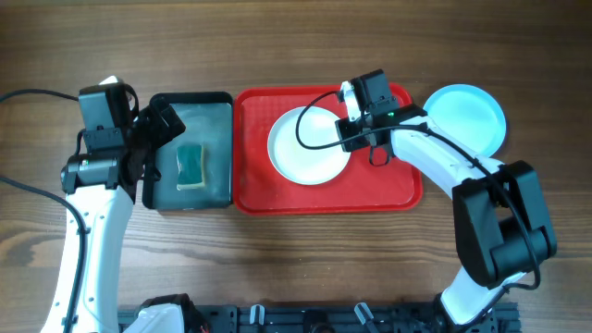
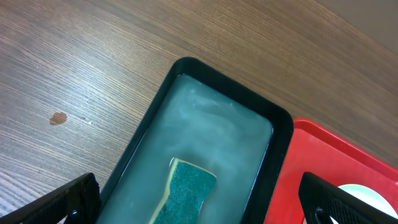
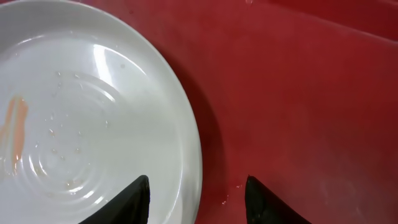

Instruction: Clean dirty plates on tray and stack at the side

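Note:
A white plate lies in the middle of the red tray. In the right wrist view the plate carries an orange smear and water droplets. My right gripper is open at the plate's right rim: one fingertip hovers over the plate, the other over the bare tray, with the rim between them. A pale turquoise plate sits on the table to the right of the tray. My left gripper hangs wide open and holds nothing.
A black tray with cloudy water holds a green sponge just left of the red tray. The sponge lies below my left fingers. A small brown spot marks the wooden table.

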